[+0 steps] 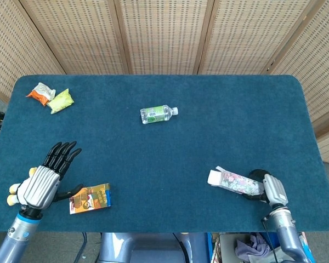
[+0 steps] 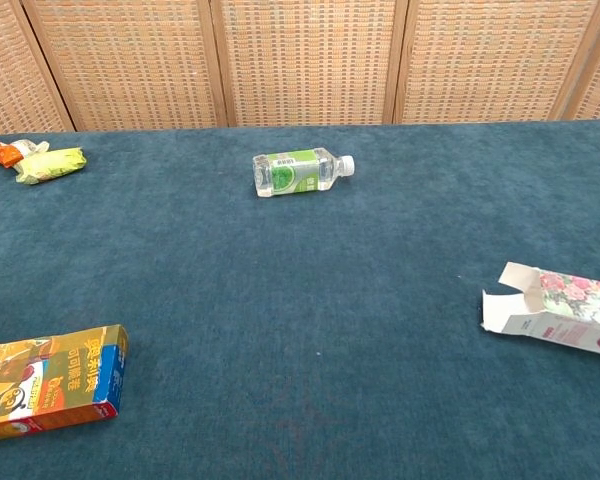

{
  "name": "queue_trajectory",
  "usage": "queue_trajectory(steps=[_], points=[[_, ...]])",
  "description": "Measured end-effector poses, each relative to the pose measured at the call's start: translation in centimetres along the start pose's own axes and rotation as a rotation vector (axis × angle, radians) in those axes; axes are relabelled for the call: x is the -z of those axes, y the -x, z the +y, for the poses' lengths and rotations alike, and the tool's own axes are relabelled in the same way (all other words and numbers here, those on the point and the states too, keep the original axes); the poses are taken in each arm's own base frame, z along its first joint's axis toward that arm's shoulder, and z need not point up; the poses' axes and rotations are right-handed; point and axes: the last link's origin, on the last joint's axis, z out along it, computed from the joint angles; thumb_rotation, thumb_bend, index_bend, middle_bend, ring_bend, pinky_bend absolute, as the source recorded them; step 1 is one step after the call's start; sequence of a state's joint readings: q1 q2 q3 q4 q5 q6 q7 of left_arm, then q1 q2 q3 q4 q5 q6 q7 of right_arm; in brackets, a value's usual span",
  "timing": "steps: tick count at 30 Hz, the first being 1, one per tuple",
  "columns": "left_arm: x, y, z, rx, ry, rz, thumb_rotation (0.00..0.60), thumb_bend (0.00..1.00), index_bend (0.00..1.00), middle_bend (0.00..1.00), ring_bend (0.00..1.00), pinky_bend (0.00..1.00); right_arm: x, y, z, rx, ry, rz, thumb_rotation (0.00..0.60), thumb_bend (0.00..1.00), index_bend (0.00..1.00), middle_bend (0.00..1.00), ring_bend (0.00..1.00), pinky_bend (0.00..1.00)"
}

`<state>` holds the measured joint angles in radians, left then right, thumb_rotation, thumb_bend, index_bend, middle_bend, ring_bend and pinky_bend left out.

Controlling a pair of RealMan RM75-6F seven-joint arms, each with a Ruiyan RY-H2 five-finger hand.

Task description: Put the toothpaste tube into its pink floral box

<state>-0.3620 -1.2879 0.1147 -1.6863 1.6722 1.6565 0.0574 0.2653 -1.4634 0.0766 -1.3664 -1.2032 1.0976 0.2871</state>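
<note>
**Box down at 4 o'clock, tube nowhere to be seen**

Lying flat on the blue table (image 1: pixel 219 104), toward 4 o'clock in the head view: the pink floral box (image 1: pixel 234 182). Long axis running roughly 9 to 3, tilted a little toward 10 and 4. Flaps splayed at the 9 o'clock end, mouth facing the table's middle, plainly open in the chest view.

Wrapped around the box's 3 o'clock end: the dark fingers (image 1: pixel 257 176) of the right hand (image 1: pixel 267 188), apparently letting go of it on the cloth. Out of frame in the chest view.

Far off at 8 o'clock: the left hand (image 1: pixel 42 182), palm down, fingers fanned apart, holding nothing. Just beside it at 3 o'clock, an orange carton (image 1: pixel 90 198); half hidden behind it, a plush toy (image 1: pixel 13 193).

No toothpaste tube found in either view. Cannot tell whether already inside the box or simply out of sight.

Elsewhere: a water bottle (image 1: pixel 158 114) near centre, snack packets (image 1: pixel 50 97) at 10 o'clock.

Judged from this: right hand much the nearer, and letting go of the closed end. Any insertion to come from 9 o'clock, along the box's length, into that open mouth, so a job for the left hand, well apart at present.
</note>
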Motion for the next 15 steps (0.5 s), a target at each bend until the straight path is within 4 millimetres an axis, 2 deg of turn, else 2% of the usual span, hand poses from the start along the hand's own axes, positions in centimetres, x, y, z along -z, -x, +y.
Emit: queue_trajectory(steps=[3,10,15], points=[[0.3,0.1,-0.4,-0.004,-0.016,0.008,0.600,0.23,0.05,0.00,0.00,0.00,0.1,0.3,0.3,0.031,0.005,-0.039,0.600,0.00,0.16,0.00,0.00,0.00],[1.1,0.3,-1.3,0.003,-0.054,0.016,0.600,0.23,0.05,0.00,0.00,0.00,0.4,0.1,1.0,0.104,0.024,-0.073,0.600,0.00,0.02,0.00,0.00,0.00],[1.7,0.5,-1.9,0.010,-0.083,0.020,0.600,0.23,0.05,0.00,0.00,0.00,0.6,-0.4,1.2,0.149,0.028,-0.055,0.600,0.00,0.00,0.00,0.00,0.00]])
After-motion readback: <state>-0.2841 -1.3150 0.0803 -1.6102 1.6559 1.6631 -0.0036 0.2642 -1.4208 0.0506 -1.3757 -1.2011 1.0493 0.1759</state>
